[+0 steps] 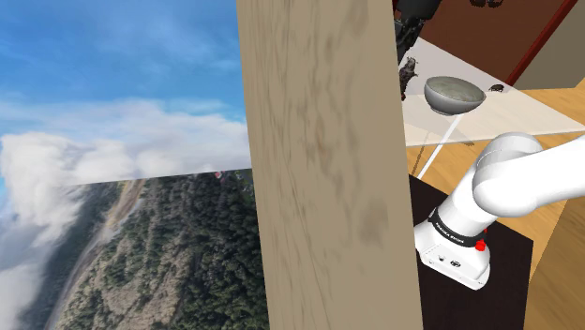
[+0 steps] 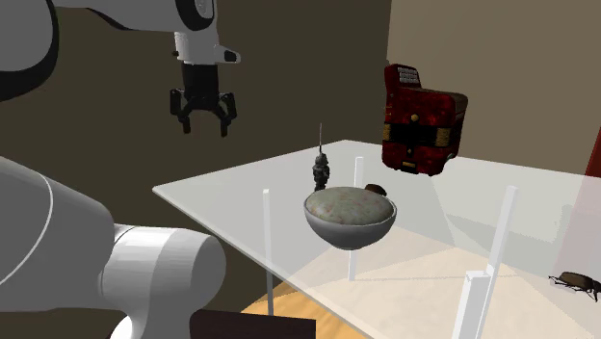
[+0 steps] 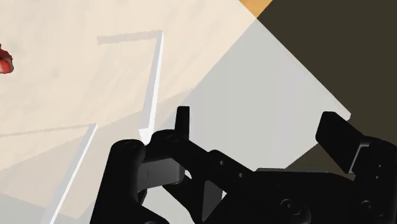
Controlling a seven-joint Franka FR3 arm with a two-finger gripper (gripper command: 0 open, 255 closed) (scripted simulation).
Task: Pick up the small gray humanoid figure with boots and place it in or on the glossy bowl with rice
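Observation:
The small gray figure [image 2: 322, 171] stands upright on the glass table [image 2: 222, 188], a thin rod rising from its head, just behind the bowl of rice [image 2: 350, 214]. In the shoulder view the figure [image 1: 408, 75] stands to the left of the bowl [image 1: 455, 94]. My gripper [image 2: 203, 126] hangs open in the air above the table's corner, well to the left of the figure and higher than it. In the wrist view its fingers [image 3: 183, 121] stand wide apart around nothing, with the table's corner [image 3: 267, 95] below the gripper [image 3: 261, 130].
A red accordion [image 2: 421, 120] stands at the table's far side. One brown beetle [image 2: 578, 282] lies at the right edge and another [image 2: 377, 189] behind the bowl. A tall wooden panel [image 1: 323, 169] blocks the middle of the shoulder view. White legs [image 2: 267, 250] hold the glass top up.

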